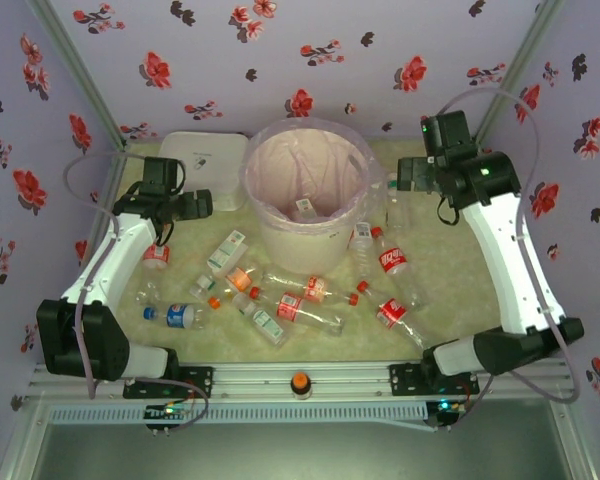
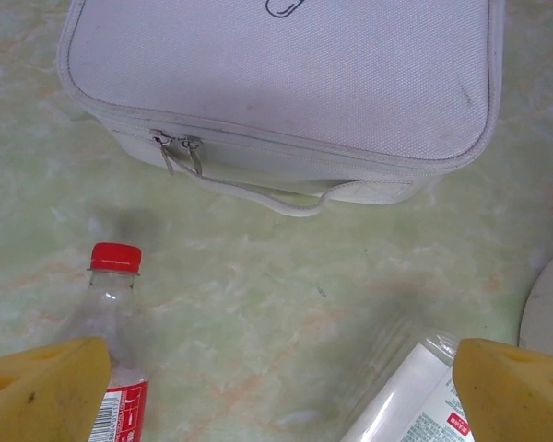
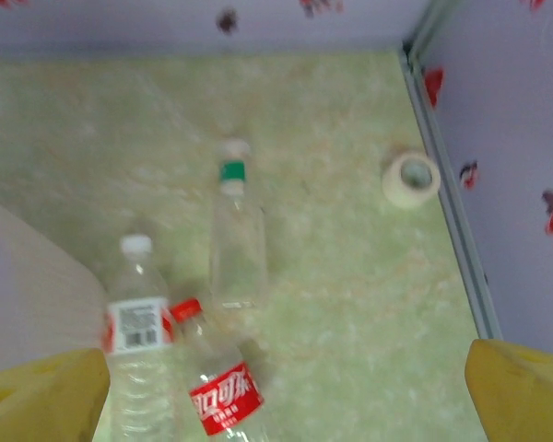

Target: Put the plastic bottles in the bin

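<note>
At nine o'clock on the desk [image 1: 450, 270], our left end effector [image 1: 175, 210] hangs spread wide and empty above a red-capped bottle [image 2: 115, 304] and a white-labelled bottle [image 2: 415, 396], both lying just short of the white zip case [image 2: 286, 83]. Toward twelve o'clock stands the bin [image 1: 300, 245], with one bottle inside, while most plastic bottles [image 1: 290, 305] lie strewn at its six o'clock. At two o'clock our right end effector [image 1: 415, 175] is likewise spread and holds nothing, over three more bottles [image 3: 217, 387]. We judge them light, thin-walled, slick and ready to roll or crumple, so we would pinch each gently across mid-body.
</note>
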`<move>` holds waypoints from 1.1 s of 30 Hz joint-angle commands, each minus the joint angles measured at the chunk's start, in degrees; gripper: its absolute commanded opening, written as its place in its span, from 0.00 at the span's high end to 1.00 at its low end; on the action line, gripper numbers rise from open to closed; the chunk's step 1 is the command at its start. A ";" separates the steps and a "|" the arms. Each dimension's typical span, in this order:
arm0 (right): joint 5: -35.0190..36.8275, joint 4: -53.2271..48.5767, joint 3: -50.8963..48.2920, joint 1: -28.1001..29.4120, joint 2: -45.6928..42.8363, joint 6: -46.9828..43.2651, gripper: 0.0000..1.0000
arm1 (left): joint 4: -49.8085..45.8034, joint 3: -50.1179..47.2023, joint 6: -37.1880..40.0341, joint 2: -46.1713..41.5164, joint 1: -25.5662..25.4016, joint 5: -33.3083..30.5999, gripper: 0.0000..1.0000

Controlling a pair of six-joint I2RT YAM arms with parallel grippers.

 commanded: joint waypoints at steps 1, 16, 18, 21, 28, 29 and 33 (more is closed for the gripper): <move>-4.19 3.11 -3.46 -2.07 2.32 1.07 0.01 | -0.85 -0.01 1.69 0.49 -0.34 -1.74 0.04; -19.40 15.98 -10.39 -11.43 23.99 -3.37 0.01 | -1.02 0.21 1.85 -0.10 -0.35 -1.85 0.04; -19.90 16.61 -9.62 -11.35 27.33 -3.31 0.00 | -1.02 0.12 2.12 -0.51 -0.43 -2.22 0.04; -20.43 18.05 -8.92 -11.25 31.12 -3.20 0.00 | -1.02 0.02 2.54 -1.16 -0.47 -3.29 0.04; -19.15 19.71 -7.43 -11.19 36.22 -3.37 0.01 | -0.96 -0.14 2.74 -1.72 -0.95 -3.88 0.04; -19.09 20.12 -7.70 -11.18 36.19 -3.28 0.04 | -0.94 -0.15 2.73 -1.70 -1.03 -3.87 0.04; -18.34 21.18 -8.15 -11.17 36.37 -3.19 0.24 | -0.93 -0.14 2.89 -1.62 -1.14 -3.87 0.04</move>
